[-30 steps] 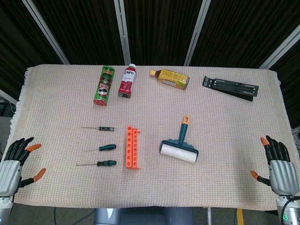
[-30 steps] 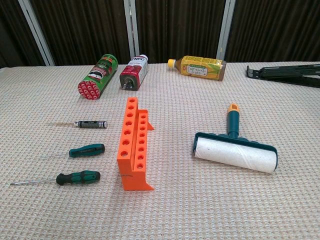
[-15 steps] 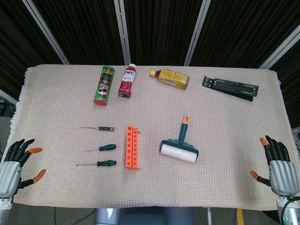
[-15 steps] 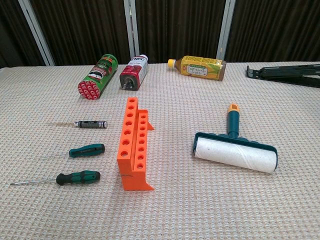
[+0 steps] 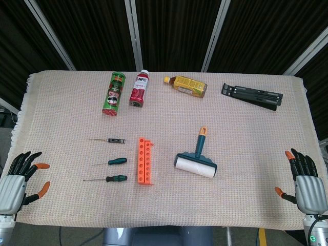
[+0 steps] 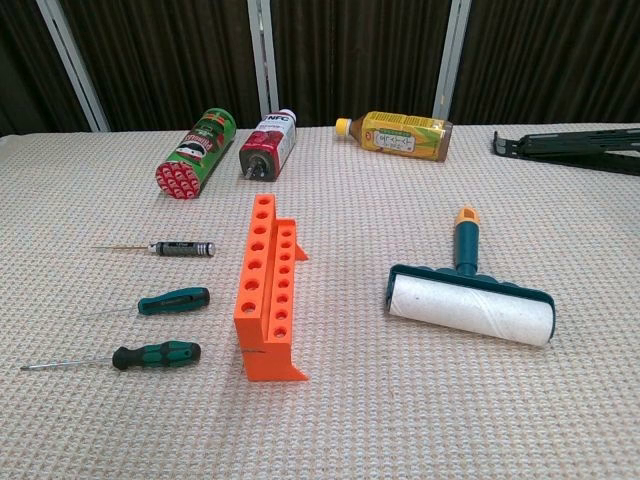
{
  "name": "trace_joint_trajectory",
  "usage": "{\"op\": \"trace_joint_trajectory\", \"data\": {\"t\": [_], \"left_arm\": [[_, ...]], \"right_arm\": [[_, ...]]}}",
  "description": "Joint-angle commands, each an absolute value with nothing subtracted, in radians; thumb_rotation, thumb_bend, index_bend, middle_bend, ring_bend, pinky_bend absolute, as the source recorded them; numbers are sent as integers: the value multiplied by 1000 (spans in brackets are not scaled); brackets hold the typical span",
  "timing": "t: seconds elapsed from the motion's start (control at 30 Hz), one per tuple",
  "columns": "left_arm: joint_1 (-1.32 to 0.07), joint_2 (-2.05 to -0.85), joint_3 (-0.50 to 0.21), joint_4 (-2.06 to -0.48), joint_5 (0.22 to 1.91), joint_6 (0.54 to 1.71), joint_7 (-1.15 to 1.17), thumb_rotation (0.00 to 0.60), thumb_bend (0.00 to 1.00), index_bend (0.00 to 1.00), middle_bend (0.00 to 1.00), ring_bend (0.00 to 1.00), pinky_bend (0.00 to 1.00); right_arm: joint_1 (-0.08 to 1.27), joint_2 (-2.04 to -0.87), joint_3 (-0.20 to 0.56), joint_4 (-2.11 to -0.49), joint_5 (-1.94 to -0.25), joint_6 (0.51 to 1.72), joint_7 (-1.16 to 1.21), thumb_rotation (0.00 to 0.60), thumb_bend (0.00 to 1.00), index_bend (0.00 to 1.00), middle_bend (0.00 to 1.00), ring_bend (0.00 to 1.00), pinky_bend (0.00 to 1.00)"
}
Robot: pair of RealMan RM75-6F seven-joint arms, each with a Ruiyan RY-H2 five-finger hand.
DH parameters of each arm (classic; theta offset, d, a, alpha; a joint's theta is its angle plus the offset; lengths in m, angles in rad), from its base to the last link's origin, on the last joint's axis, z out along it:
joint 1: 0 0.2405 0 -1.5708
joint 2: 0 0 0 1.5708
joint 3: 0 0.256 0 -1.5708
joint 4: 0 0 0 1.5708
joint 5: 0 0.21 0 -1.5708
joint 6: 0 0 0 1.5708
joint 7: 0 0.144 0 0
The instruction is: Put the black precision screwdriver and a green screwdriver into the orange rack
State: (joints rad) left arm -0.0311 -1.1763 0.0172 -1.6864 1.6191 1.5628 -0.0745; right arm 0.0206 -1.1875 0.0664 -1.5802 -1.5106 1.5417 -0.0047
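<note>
At the near edge of the table we hold both hands empty, fingers spread: our left hand [image 5: 14, 183] at the left corner, our right hand [image 5: 306, 184] at the right corner. Just beyond our left hand lie two green screwdrivers, the nearer green screwdriver [image 5: 106, 179] and the second green screwdriver [image 5: 110, 162], each with its handle toward the orange rack [image 5: 144, 161] and its shaft pointing left, toward our left side. A little farther back lies the black precision screwdriver [image 5: 109, 140], lined up the same way, tip left. The rack stands just right of all three, its rows of holes running away from us. All three tools lie well apart from our right hand, so we judge the left hand the one to reach first.
</note>
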Motion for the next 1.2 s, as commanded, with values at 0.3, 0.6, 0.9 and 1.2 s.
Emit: {"op": "trace_joint_trajectory", "data": {"t": [0.3,0.6,0.9,1.2], "left_arm": [[-89,-1167,-11,-1705,1617,1498,-23,600,372,374,133,54,0],[-201,-1175,-95,-1721,1513,1355,75,600,433,429,166,95,0],[-376,-1226,-174,-1664,1335,1106,226,600,201,389,148,73,0],[-541,-1379,-233,-1499,1153,958,387,600,349,391,133,64,0]], "right_arm": [[21,-1184,68,-1577,-1507,1541,-5,600,0,0,0,0,0],[18,-1178,70,-1576,-1499,1540,-1,600,0,0,0,0,0],[20,-1175,72,-1582,-1493,1535,-8,600,0,0,0,0,0],[19,-1171,75,-1597,-1483,1534,-27,600,0,0,0,0,0]]}}
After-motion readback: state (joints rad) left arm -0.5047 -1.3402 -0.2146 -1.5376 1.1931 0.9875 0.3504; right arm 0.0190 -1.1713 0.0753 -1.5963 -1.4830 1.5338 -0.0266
